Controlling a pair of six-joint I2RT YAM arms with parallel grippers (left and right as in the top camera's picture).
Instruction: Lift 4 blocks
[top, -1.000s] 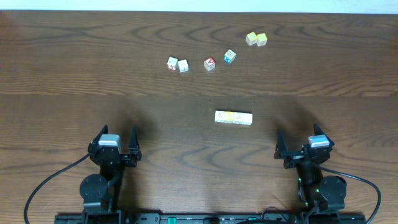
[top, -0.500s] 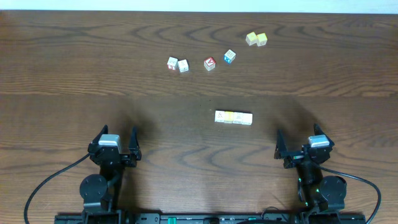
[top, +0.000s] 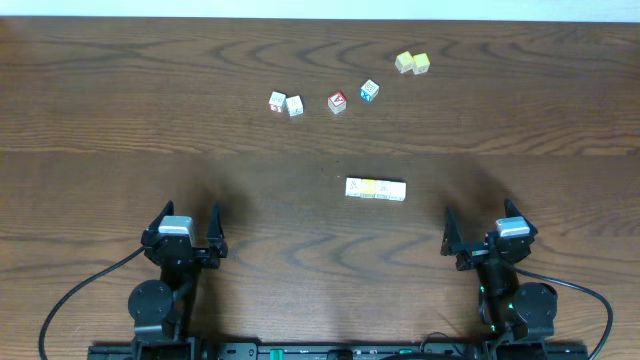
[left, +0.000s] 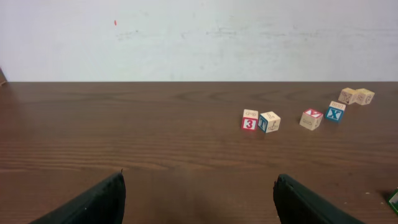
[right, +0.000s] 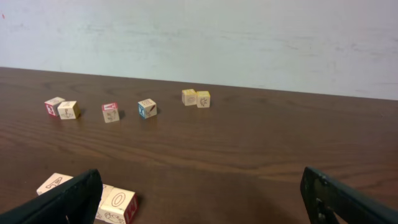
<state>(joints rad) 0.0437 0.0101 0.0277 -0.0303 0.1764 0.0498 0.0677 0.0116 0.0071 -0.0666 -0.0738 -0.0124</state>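
The four blocks (top: 375, 189) are lying in a touching row, long axis running left-right; left claw (top: 189, 214) and right claw (top: 478, 216) are gaping, empty.

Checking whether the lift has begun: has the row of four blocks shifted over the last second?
No. Seen from overhead, the row lies just where it did, at the same gap below and right of the red cube.

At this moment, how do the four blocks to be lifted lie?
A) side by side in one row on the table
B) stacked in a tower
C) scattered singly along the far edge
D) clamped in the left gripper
A: the overhead view shows the four blocks in one flat row on the table.
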